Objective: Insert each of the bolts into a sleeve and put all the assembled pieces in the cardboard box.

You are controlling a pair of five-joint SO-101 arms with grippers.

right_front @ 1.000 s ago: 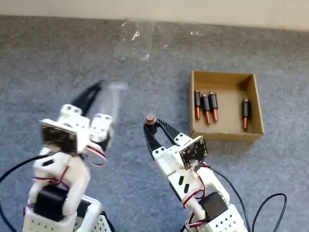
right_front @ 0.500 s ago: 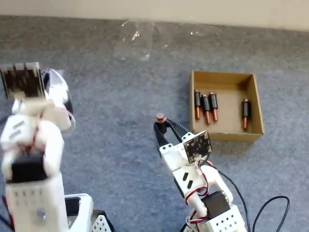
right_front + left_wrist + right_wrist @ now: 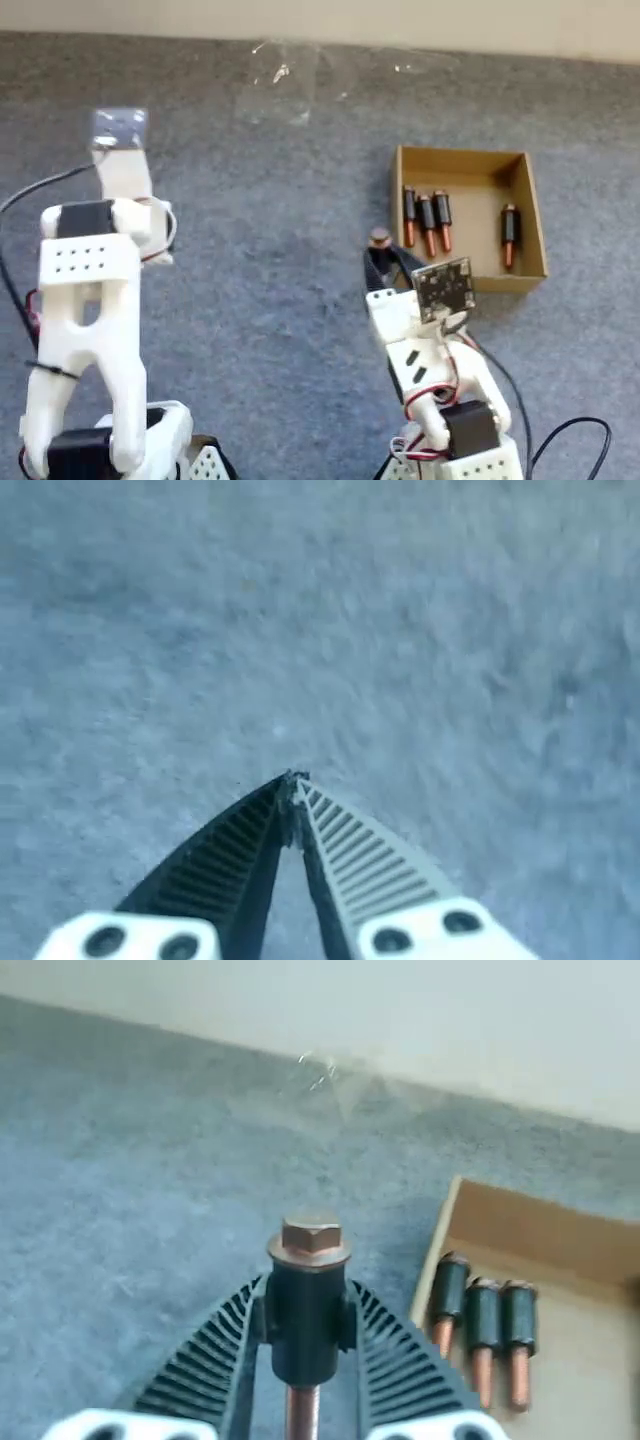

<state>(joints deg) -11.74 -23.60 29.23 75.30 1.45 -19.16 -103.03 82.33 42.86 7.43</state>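
Observation:
My right gripper point(image 3: 305, 1305) is shut on an assembled piece point(image 3: 305, 1290), a copper bolt standing upright in a black sleeve. From above, that piece point(image 3: 379, 238) and the right gripper point(image 3: 381, 254) sit just left of the cardboard box point(image 3: 470, 283), near its front left corner. Several assembled pieces point(image 3: 426, 220) lie inside the box, three side by side and one point(image 3: 509, 232) apart to the right. My left gripper point(image 3: 292, 782) is shut on nothing and hangs over bare grey carpet. The left arm point(image 3: 95, 270) stands tall at the left.
A crumpled clear plastic bag point(image 3: 280, 75) lies at the far edge of the carpet, also seen as the plastic bag point(image 3: 325, 1072) by the wall. Open carpet stretches between the two arms. A black cable point(image 3: 560, 430) curls by the right arm's base.
The right gripper has carried the assembled piece rightward, up to the box's near left corner. The left arm has swung down and back to the left.

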